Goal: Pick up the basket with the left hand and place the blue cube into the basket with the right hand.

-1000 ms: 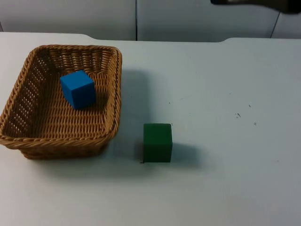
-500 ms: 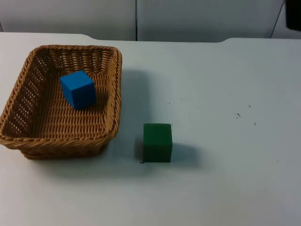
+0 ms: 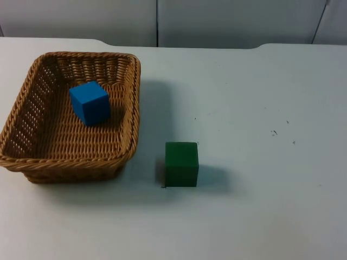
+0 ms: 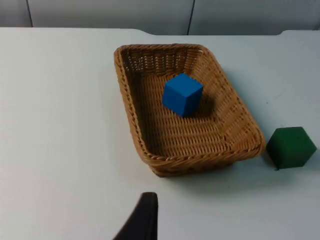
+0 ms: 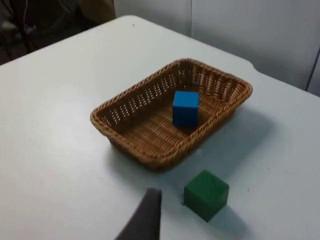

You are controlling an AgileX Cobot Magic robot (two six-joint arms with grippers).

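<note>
The woven wicker basket (image 3: 70, 162) rests on the white table at the left. The blue cube (image 3: 90, 103) lies inside it, toward the far side. From the left wrist view the basket (image 4: 131, 117) and the blue cube (image 4: 182, 94) sit well ahead of my left gripper (image 4: 143, 220), which hangs back above bare table and holds nothing. My right gripper (image 5: 147, 217) also hovers high and far off, with the basket (image 5: 125, 134), the blue cube (image 5: 185, 107) and the green cube (image 5: 206, 194) all ahead of it. Both arms wait.
A green cube (image 3: 181, 164) stands on the table just right of the basket's near right corner; it is also the green cube (image 4: 291, 147) beside the basket in the left wrist view. The grey partition wall (image 3: 217, 21) closes the far edge.
The dark part of the right arm at the upper right of the top view has pulled back out of the picture. Basket and both cubes have not moved.
</note>
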